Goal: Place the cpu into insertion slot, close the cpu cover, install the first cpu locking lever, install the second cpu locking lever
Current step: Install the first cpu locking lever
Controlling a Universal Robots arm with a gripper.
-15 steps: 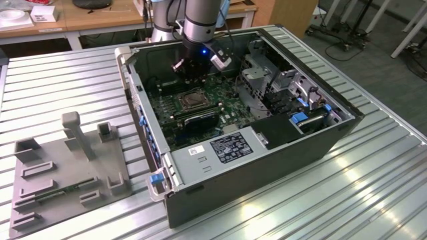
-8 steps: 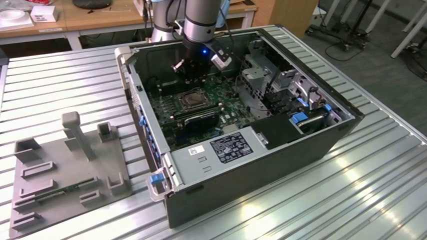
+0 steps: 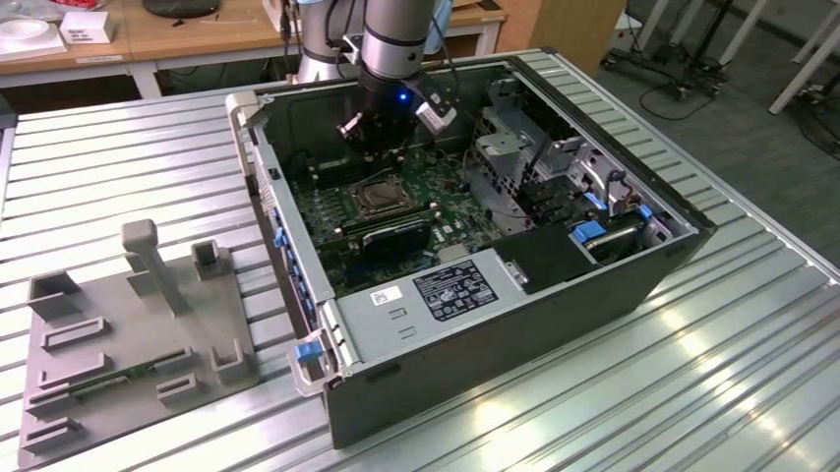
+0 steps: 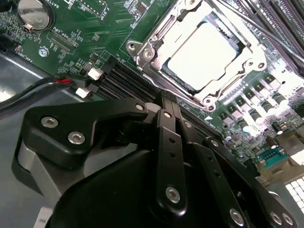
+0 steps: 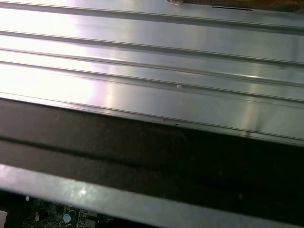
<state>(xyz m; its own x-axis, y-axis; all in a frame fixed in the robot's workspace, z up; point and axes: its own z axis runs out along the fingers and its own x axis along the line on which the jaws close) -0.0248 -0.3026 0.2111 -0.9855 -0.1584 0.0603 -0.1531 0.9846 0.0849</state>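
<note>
While the gripper (image 3: 382,147) hangs inside the open computer case (image 3: 552,295), just above the insertion slot (image 3: 373,197), its black linkages fill the second wrist view; its fingers are shut and holding nothing. There the cpu (image 4: 204,54) sits in the socket with the cpu cover (image 4: 156,45) lying over its edges. Levers, I judge, want a slow, square press — no sideways drag on the green board (image 4: 71,52); its white print is too small to read, as is the label (image 3: 450,290) on the case.
</note>
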